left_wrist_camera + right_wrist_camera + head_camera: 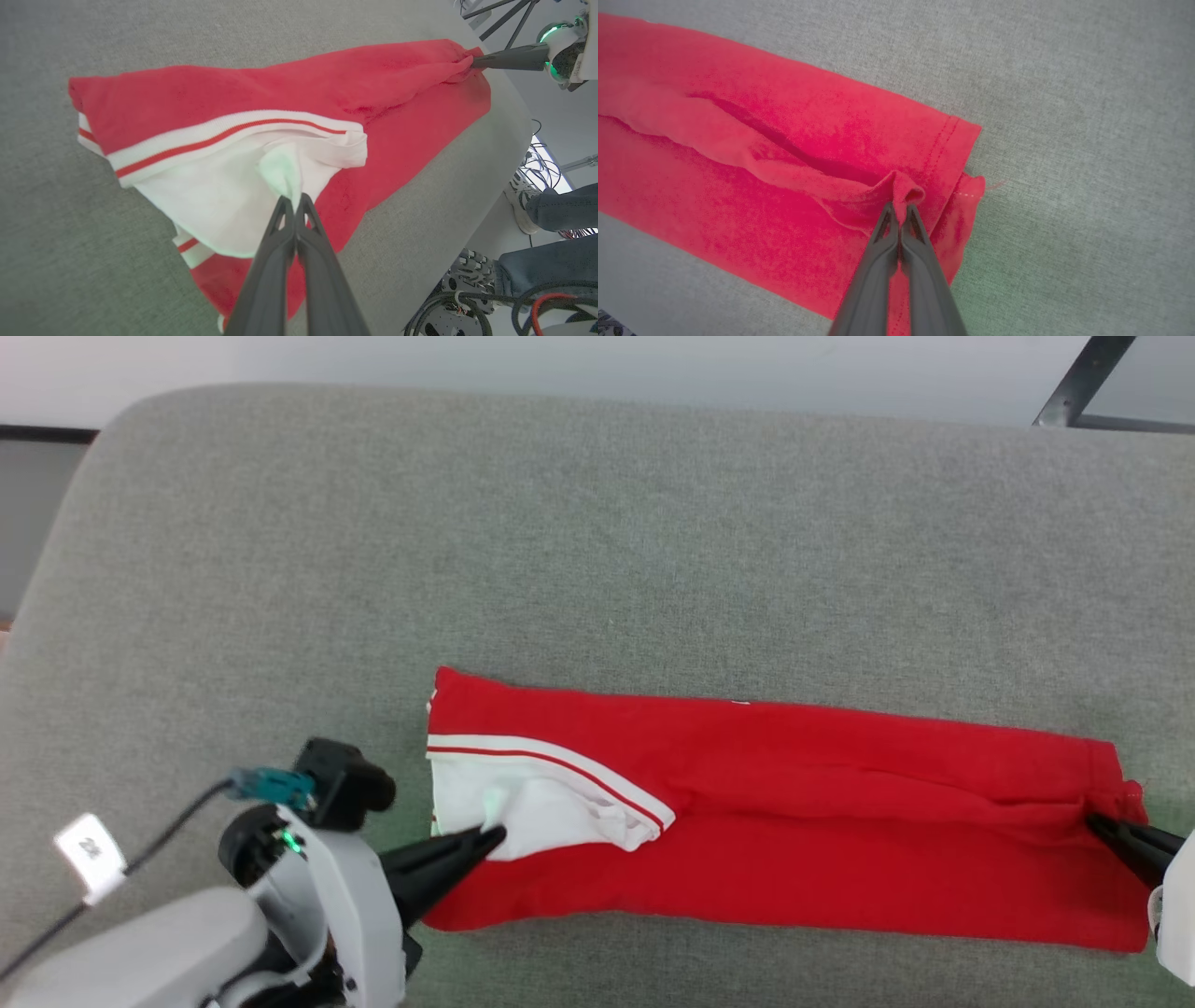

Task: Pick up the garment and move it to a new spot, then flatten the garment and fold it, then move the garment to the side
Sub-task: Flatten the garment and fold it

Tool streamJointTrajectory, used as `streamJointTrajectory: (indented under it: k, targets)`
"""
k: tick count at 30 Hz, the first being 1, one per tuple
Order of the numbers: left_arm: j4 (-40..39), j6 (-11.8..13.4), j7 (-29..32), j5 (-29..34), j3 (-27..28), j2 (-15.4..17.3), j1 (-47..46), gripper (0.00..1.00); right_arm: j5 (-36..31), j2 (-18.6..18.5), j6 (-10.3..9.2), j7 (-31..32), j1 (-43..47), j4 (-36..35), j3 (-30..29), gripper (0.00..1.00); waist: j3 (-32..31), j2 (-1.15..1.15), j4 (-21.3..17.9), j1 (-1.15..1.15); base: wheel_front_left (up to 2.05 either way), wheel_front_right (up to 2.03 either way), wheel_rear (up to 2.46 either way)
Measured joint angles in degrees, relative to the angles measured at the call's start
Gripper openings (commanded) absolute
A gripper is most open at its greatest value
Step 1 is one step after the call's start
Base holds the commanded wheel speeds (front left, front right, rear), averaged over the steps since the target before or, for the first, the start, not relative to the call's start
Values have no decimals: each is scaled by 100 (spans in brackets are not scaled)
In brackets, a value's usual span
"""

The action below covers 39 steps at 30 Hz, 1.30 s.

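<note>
Closest to us, our left gripper [495, 838] has its two dark fingers pressed together on a small tuck of the white sleeve [532, 798] at the left end of the garment [822, 821]. At the far right end, our right gripper [1097, 823] is likewise pinched on a little ridge of red cloth just beside the stitched hem [941, 154]. The garment lies as a long, narrow folded band on the grey padded surface [597, 541], near the surface's front edge and drawn fairly straight between the two grips. We judge that we are mid-fold, with the next lengthwise fold or the move aside yet to come. Both bites are thin (only a pucker of fabric sits between each pair of tips), so a brisk pull could slide the cloth out of either one. On the left we seem to hold the sleeve layer alone; lifting it may peel it off the red body beneath and undo the fold. If our arms rise unevenly, the band could twist or sag, and a dropped end so close to the edge might slip off the surface.
</note>
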Motion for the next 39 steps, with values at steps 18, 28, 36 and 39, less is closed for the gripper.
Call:
streamJointTrajectory:
  k: [18,28,36,39]
  targets:
    - [869,296,-747,432,142,-706,389,100,-387,436,0,-155,85,77,-292,100,45,0,24,0,0,0,0]
    - [751,1107,-1386,561,1139,-932,893,100,-35,2,0,1068,98,-32,-641,100,-216,0,178,0,0,0,0]
    - [704,1457,-1394,1697,2830,-1690,1934,100,222,-91,0,1994,32,328,-1033,100,-300,0,494,0,0,0,0]
    - [787,1347,-1404,2024,3348,-1919,2265,100,216,-79,0,2162,-32,474,-1138,100,-312,0,627,0,0,0,0]
